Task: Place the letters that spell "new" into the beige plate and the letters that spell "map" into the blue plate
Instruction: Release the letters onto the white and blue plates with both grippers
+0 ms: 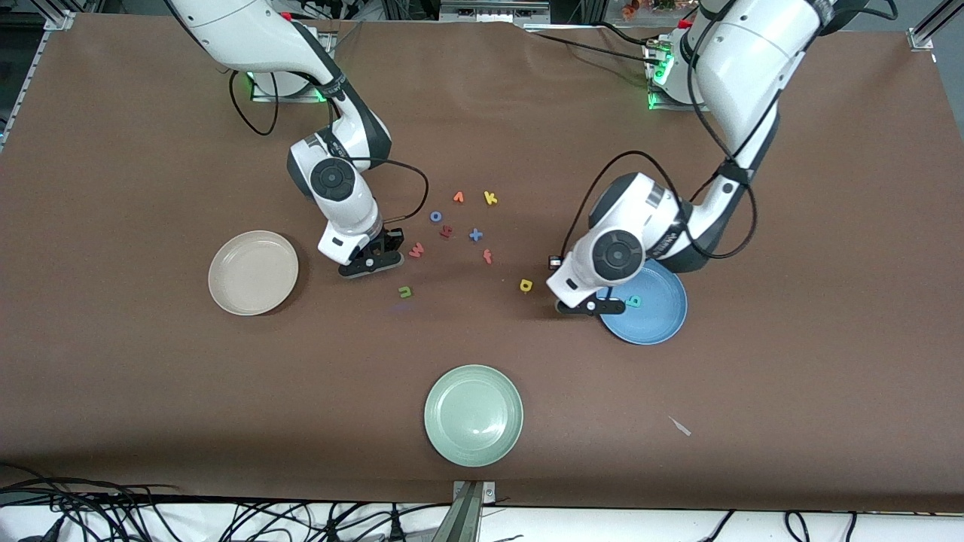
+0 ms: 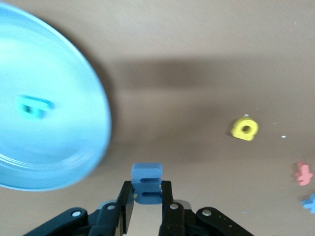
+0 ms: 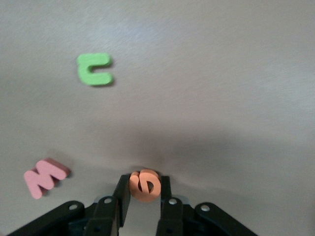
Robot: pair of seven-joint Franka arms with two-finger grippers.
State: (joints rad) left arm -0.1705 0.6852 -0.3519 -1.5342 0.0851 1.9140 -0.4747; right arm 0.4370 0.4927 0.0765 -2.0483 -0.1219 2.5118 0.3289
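My left gripper (image 2: pixel 147 187) (image 1: pixel 592 305) is shut on the periwinkle-blue "m" (image 2: pixel 147 177), low over the table just beside the blue plate (image 1: pixel 663 320) (image 2: pixel 74 147). The teal "p" (image 1: pixel 634 301) (image 2: pixel 34 107) lies in that plate. On the table close by is the yellow "a" (image 1: pixel 526 284) (image 2: pixel 244 129). My right gripper (image 3: pixel 144 189) (image 1: pixel 370 260) is shut on the orange "e" (image 3: pixel 144 186), low between the beige plate (image 1: pixel 253 272) and the letter cluster. The green "n" (image 1: pixel 405 291) (image 3: pixel 95 69) and pinkish "w" (image 1: pixel 416 250) (image 3: pixel 45 176) lie loose near it. The beige plate holds nothing.
A pale green plate (image 1: pixel 473 414) sits near the front edge. Other loose letters lie mid-table: orange "v" (image 1: pixel 458 197), yellow "k" (image 1: pixel 490 198), blue "o" (image 1: pixel 435 216), a dark red letter (image 1: pixel 446 232), a blue cross shape (image 1: pixel 476 235), an orange-red "f" (image 1: pixel 487 257).
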